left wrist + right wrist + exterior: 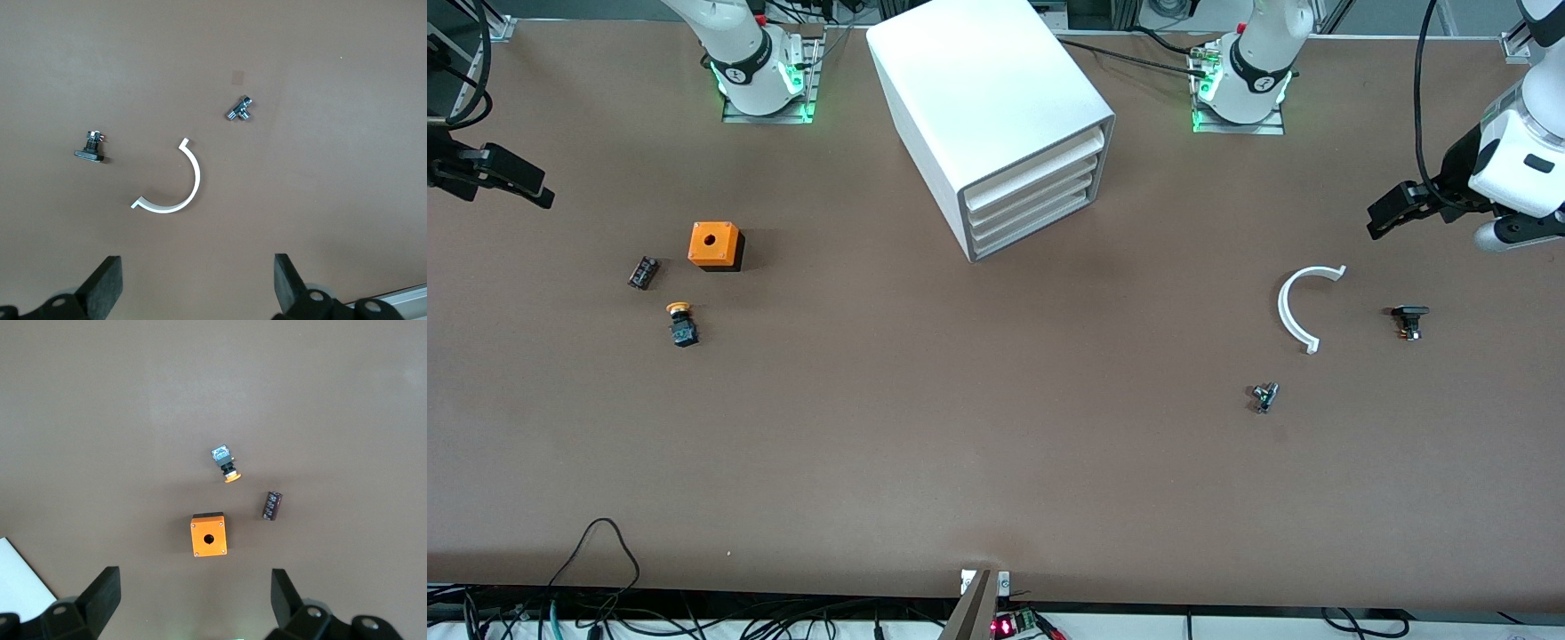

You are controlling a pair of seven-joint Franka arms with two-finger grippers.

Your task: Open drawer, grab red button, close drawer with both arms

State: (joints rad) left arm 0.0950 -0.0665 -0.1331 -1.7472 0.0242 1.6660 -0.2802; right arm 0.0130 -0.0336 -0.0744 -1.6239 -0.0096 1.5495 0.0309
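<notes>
The white box cabinet (987, 107) stands mid-table near the arm bases. Its several white tray drawers (1036, 191) are all pushed in, and one corner of the cabinet shows in the right wrist view (20, 580). The red-capped button is hidden from every view. My left gripper (1383, 218) hangs open and empty in the air over the left arm's end of the table, with its fingers (107, 283) spread wide above bare table. My right gripper (529, 187) hangs open and empty over the right arm's end, its fingers (100, 593) wide apart.
An orange box with a hole (715, 245) (208, 535), a yellow-orange capped button (681, 324) (225, 463) and a dark cylinder (643, 272) (271, 505) lie toward the right arm's end. A white half ring (1303, 307) (177, 190), a small black part (1409, 320) (90, 150) and a metal fitting (1264, 396) (240, 110) lie toward the left arm's end.
</notes>
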